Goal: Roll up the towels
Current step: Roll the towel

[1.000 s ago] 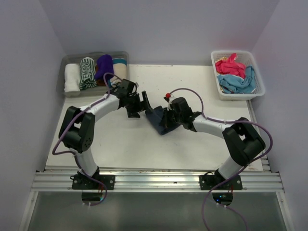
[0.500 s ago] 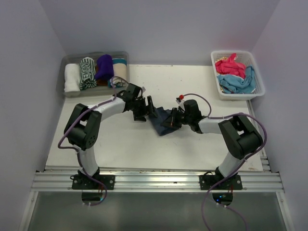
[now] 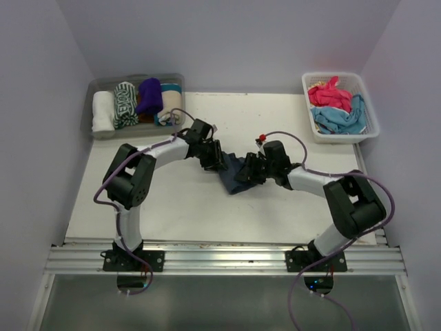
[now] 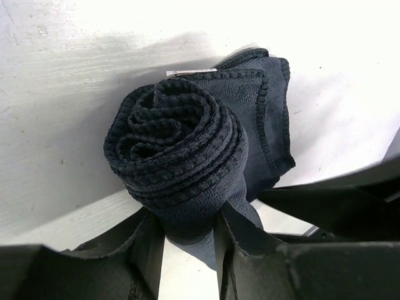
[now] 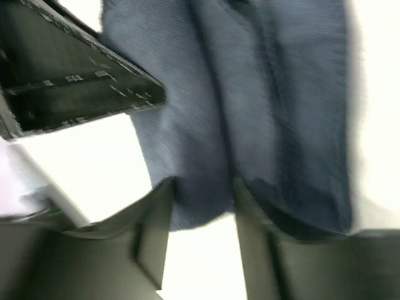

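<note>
A dark navy towel (image 3: pixel 234 176) lies mid-table, one end rolled into a tight coil (image 4: pixel 175 140), the rest flat beyond it. My left gripper (image 3: pixel 215 160) is shut on the near end of that coil (image 4: pixel 190 222), with a finger pressed against each side. From the right, my right gripper (image 3: pixel 249 171) stands open over the towel's flat edge (image 5: pixel 250 94). Its jaws are apart (image 5: pixel 201 187) and loose cloth lies between them, not pinched.
A clear tub (image 3: pixel 93 93) at the back left holds rolled towels: white (image 3: pixel 103 112), green-patterned (image 3: pixel 125 105), purple (image 3: pixel 149 95) and cream-and-teal (image 3: pixel 171 96). A white lattice basket (image 3: pixel 373 118) at the back right holds loose pink (image 3: pixel 329 94) and light blue (image 3: pixel 341 121) towels.
My left gripper has moved right onto the towel's rolled end and closed on it. My right gripper, shut on the towel before, has opened and let go.
</note>
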### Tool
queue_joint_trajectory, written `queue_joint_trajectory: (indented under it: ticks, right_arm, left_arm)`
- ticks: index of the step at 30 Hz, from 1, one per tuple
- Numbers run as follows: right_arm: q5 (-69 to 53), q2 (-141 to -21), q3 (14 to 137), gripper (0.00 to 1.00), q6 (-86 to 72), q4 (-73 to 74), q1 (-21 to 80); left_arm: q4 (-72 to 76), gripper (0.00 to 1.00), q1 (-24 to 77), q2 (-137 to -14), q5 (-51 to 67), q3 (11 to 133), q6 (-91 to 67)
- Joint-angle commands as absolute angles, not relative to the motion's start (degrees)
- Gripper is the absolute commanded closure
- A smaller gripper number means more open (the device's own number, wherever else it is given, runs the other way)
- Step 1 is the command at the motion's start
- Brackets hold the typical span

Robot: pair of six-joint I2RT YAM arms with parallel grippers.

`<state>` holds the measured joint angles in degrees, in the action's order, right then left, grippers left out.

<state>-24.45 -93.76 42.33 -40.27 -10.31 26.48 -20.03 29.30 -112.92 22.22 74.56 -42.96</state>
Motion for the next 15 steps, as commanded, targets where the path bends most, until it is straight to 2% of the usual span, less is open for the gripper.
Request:
queue_joint_trajectory:
  ticks: [1,4,8,15]
  right_arm:
    - [-7.15,-84.57,46.92,0.5,-30.52,8.24,30.66]
    - [9.76,-81.31,51.93,0.44,-22.61,15.44,39.61]
    - [23.16,-82.79,57.11,0.44,-14.26,18.63,50.77]
    - [34.36,-91.48,62.84,0.42,-7.47,18.55,60.46]
  left_arm:
    - [-22.23,0.64,29.62,-112.41,19.6,76.64,-43.77]
    - [-23.37,0.64,29.62,-112.06,19.25,76.82,-44.12]
    - [-25.05,0.64,29.62,-112.41,18.9,77.95,-44.12]
    - [-26.28,0.64,29.62,-112.85,18.72,78.84,-44.65]
